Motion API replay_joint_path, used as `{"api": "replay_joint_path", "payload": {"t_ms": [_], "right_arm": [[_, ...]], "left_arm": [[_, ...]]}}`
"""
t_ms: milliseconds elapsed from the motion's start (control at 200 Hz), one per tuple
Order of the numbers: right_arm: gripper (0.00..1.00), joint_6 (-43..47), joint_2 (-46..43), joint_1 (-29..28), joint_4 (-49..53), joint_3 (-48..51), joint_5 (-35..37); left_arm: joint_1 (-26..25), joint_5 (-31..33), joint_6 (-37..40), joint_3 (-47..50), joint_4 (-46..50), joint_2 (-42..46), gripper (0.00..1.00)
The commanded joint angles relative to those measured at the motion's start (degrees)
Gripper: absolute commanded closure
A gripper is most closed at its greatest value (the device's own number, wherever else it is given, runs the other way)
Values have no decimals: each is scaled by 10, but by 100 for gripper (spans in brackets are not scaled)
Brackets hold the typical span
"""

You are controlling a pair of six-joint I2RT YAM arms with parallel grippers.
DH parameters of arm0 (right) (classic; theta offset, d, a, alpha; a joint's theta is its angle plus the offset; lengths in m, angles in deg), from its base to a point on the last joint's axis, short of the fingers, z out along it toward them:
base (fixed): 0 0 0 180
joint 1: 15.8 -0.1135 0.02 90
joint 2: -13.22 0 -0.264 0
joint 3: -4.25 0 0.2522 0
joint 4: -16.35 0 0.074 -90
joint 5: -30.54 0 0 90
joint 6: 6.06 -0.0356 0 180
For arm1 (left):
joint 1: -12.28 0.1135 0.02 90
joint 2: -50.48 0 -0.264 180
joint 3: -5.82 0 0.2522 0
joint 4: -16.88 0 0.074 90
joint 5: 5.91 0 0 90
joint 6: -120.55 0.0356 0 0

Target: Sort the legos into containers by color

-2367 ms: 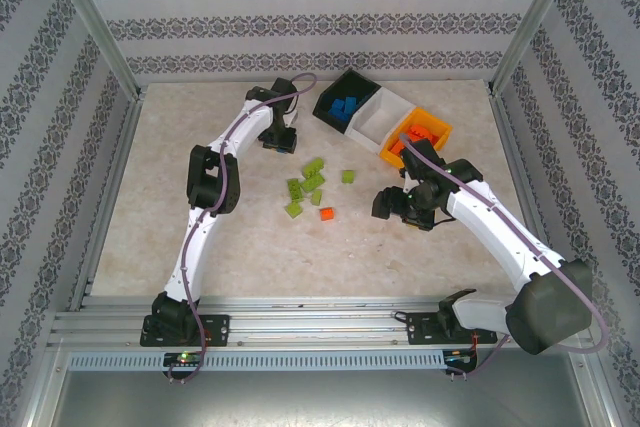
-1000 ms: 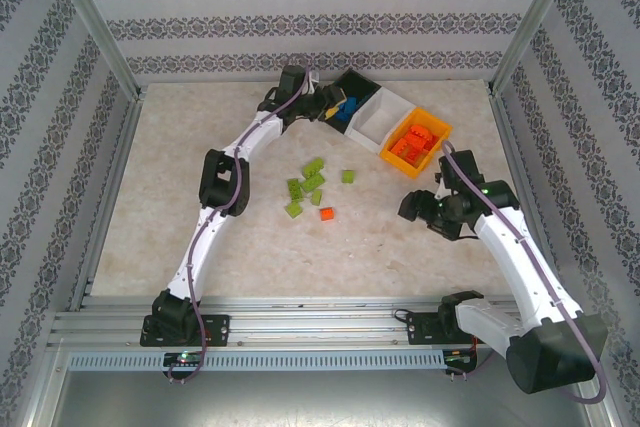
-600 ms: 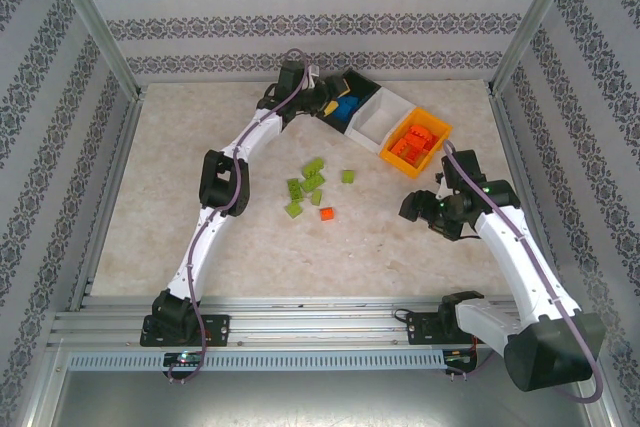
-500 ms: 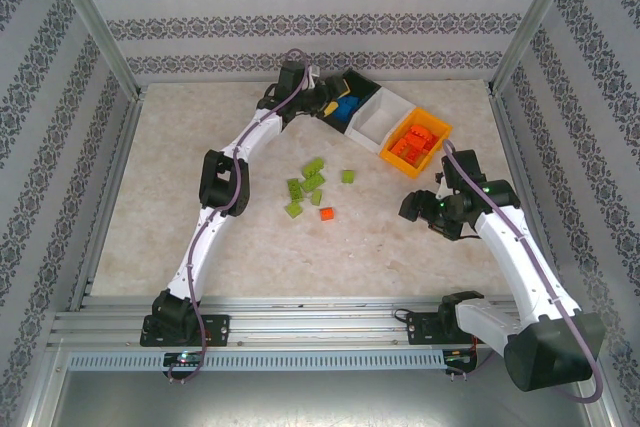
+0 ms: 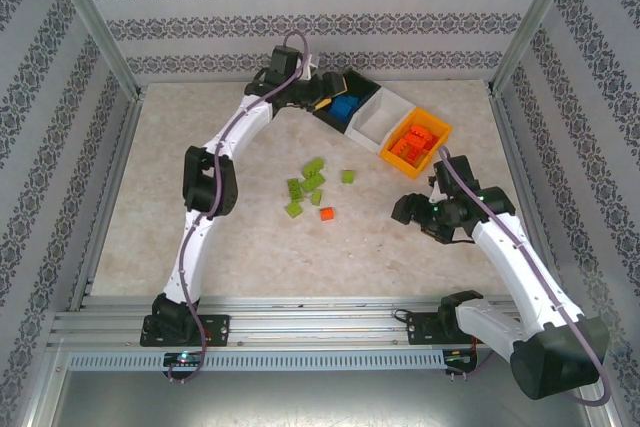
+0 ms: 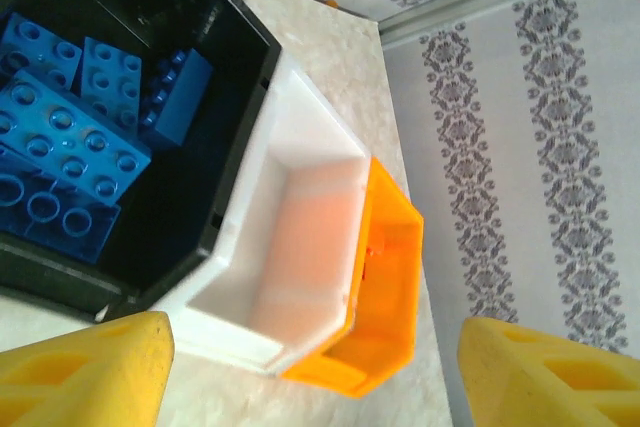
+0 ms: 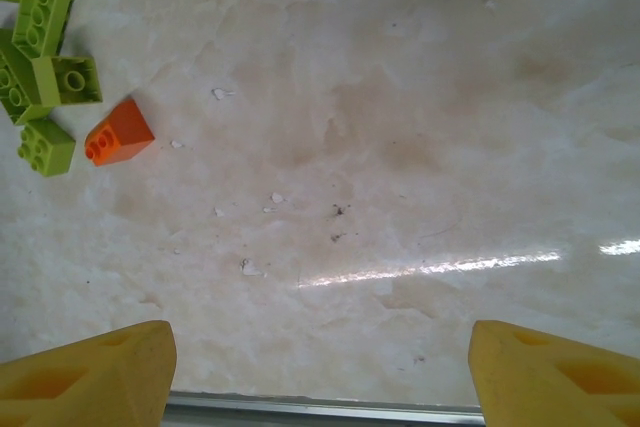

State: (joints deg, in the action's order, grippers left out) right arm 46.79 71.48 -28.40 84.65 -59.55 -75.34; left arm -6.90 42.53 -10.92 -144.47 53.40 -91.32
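The three containers stand joined in a row at the 1 o'clock area of the table (image 5: 200, 247), running diagonally from the black bin (image 5: 357, 81) through the white bin (image 5: 392, 104) to the orange bin (image 5: 441, 131).

The left gripper (image 5: 325, 97) hovers over the black bin's open front. In the left wrist view, the left gripper (image 6: 315, 372) has its yellow fingertips (image 6: 90, 367) wide apart with nothing between them. Below it, the blue bricks (image 6: 70, 147) lie in the black bin (image 6: 235, 57).

The orange bricks (image 5: 415, 142) lie in the orange bin.

The right gripper (image 5: 403, 209) hangs at 6 o'clock of the orange bin, above bare tabletop. In the right wrist view, the right gripper (image 7: 320, 372) has spread jaws and holds nothing.

The lime green bricks (image 5: 308, 183) lie clustered near the table centre. They appear to number about seven, but overlap prevents an exact count. One loose orange brick (image 5: 327, 214) sits just at 5 o'clock of that cluster.
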Motion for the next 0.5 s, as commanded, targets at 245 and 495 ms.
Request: {"api": "replay_joint_path", "payload": {"t_ms": [245,495], "right_arm": [[23,-28,74,-37,-60,-43,13],[23,42,279,-70,-26,-217,31]], "left_arm": [[28,79,139,346,15,278,24],[72,118,165,566,8,448,23]]}}
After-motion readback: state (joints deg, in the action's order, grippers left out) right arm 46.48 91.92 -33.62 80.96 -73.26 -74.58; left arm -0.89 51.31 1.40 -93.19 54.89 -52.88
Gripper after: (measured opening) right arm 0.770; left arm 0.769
